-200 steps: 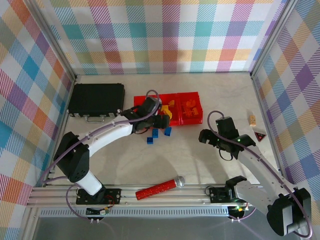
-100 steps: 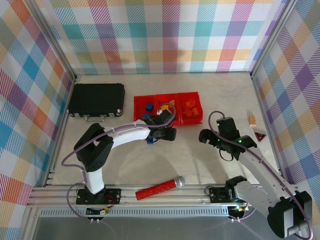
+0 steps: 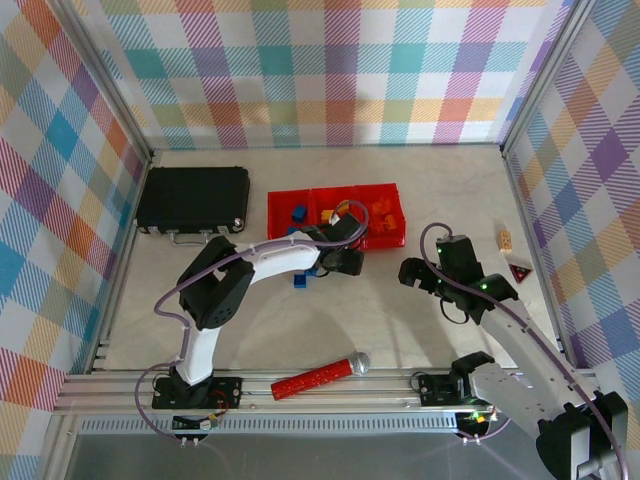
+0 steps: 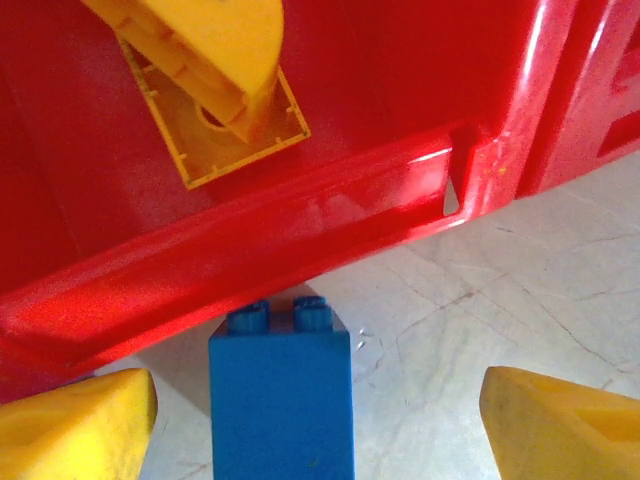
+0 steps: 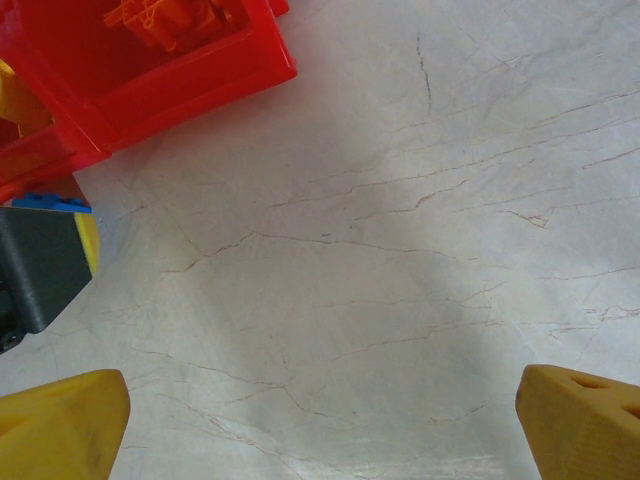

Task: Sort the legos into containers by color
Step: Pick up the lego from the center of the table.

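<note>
1 blue lego (image 4: 281,395) inside open left gripper (image 4: 320,420), base cut off, right gripper (image 5: 320,425) open, empty

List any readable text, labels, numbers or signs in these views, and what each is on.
No words or numbers are readable.
Small dark tile with a red triangle mark: a sign of some kind, too small to read.
Flat black case with a handle: no legible label.
Red plastic bins: no lettering seen up close.
</note>
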Robot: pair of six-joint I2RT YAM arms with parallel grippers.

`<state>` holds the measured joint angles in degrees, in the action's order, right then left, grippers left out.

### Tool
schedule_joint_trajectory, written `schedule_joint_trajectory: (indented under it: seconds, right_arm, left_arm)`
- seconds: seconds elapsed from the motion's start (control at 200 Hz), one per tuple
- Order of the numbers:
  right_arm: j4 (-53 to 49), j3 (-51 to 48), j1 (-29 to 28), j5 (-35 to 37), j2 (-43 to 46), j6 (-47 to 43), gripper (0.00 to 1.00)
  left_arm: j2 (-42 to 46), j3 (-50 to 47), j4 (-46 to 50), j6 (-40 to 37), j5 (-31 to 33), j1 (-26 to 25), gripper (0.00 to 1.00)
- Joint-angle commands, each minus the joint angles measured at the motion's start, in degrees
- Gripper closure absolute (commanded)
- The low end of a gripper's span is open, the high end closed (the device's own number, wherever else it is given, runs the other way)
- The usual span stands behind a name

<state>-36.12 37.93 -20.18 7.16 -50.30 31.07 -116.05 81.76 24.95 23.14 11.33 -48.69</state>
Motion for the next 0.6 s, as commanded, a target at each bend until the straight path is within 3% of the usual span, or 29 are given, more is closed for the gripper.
schedule_joint_trajectory:
  seconds: [0.0,0.365,0.595]
  right_arm:
    - [-1.02,-0.27,0.41,1.16,0.56,-0.22,0.01]
    - [-1.30,-0.60,0.41,1.45,1.09,-0.23,0.01]
    - [-1.19,-0.91,0.47,1.31,1.09,0.12,0.01]
  left_arm:
    - [-1.75,2.73,2.27,-0.91,1.97,-0.29,0.18]
    - [-3.92,3.62,2.15,0.08,1.24,1.06,0.34]
    - [-3.14,1.99,1.06,1.31,0.34,1.22,0.53]
